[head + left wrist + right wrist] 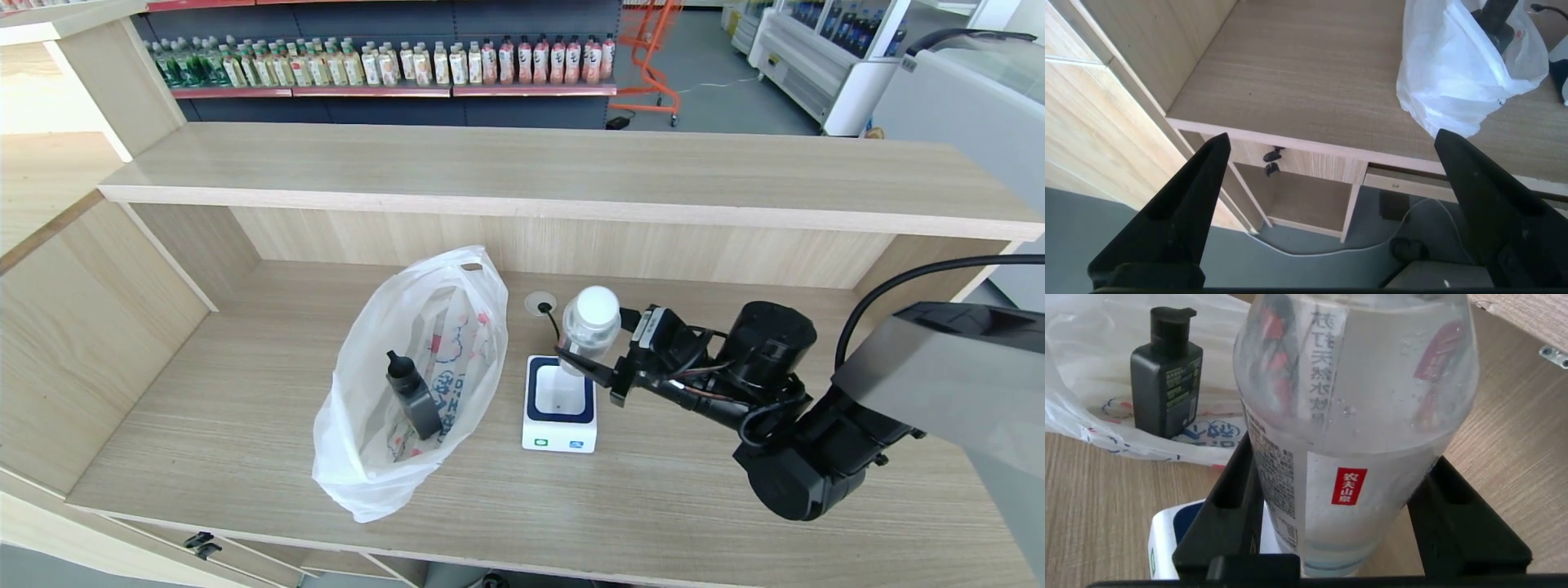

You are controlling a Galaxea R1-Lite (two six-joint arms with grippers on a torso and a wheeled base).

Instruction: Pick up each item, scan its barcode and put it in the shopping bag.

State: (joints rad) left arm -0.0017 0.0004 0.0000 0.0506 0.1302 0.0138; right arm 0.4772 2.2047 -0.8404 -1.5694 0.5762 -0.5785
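1. The clear water bottle (589, 327), white cap up, is clamped around its lower body by the right gripper (581, 358). Its long axis stands close to upright, and the printed label shows in the right wrist view.
2. The right gripper's two black fingers (1234, 498) press against opposite sides of the bottle, a firm side pinch.
3. The bottle hangs just above the far edge of the white barcode scanner (559, 404), with its base over the scanner's dark window.
4. My reading is that the scan step is in hand.
5. The relation that matters: the white shopping bag (408, 384) lies just beside the scanner on the robot's left, its mouth open upward and toward the back. The bottle would therefore have to travel leftward to be bagged.
6. A dark pump bottle (412, 396) already lies inside the bag.
7. The left gripper (1333, 139) is spread and empty, off the wooden counter's (245, 425) near-left edge, so the right arm is much nearer.
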